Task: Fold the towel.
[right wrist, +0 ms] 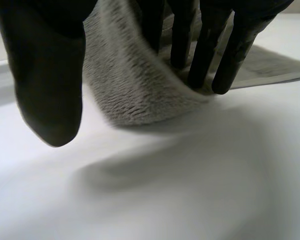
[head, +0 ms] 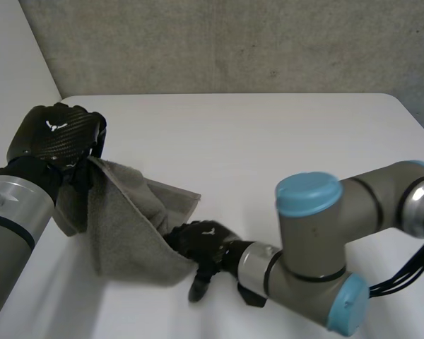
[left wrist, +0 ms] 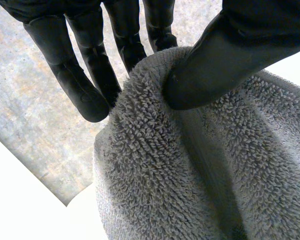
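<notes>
Two hands work the towel [head: 127,233] mid-fold at eight o'clock on the surface [head: 283,141]. The left hand [head: 53,134] pinches a lifted edge, and the right hand [head: 205,244] rests straight fingers against its lower corner. The next move is probably to grip the towel with the right hand and lift it.

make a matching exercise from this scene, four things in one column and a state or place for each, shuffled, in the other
Things:
1. grey terry towel
2. black left hand
3. black right hand
4. white table

States or places:
A. low, straight fingers at the towel's near corner
B. raised, thumb pinching the towel's upper edge
C. beneath the towel and both hands
D. slants down from one hand to the other

Pairs: 1-D, 2-B, 3-A, 4-C
</notes>
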